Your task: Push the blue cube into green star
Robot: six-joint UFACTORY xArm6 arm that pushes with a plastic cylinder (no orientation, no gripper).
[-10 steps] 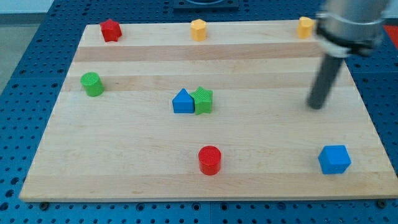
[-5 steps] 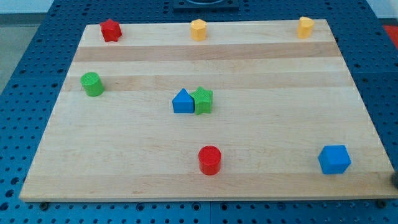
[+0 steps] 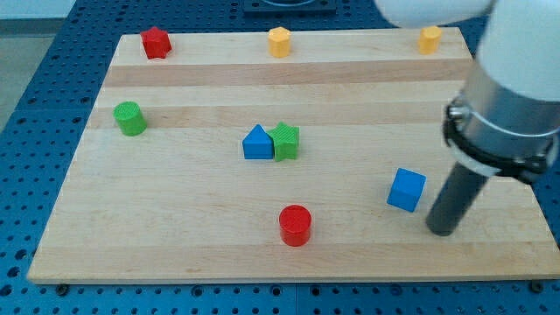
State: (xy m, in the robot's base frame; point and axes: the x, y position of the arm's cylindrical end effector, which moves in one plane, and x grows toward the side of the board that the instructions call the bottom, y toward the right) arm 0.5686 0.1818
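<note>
The blue cube [image 3: 407, 190] lies on the wooden board [image 3: 175, 210] at the view's lower right, turned a little. My tip [image 3: 441, 231] stands just to the right of it and slightly below, close to it. The green star [image 3: 285, 142] sits near the board's middle, touching a blue triangular block [image 3: 257, 143] on its left. The cube is well to the right of the star and lower in the view.
A red cylinder [image 3: 296, 225] stands at the bottom middle, between cube and star but lower. A green cylinder [image 3: 130, 118] is at the left. A red block [image 3: 156, 42] and two yellow blocks [image 3: 279, 41] [image 3: 430, 38] line the top edge.
The arm left the view, then came back at the lower right. The blue cube has moved left and up from near the right bottom corner and has turned a little.
</note>
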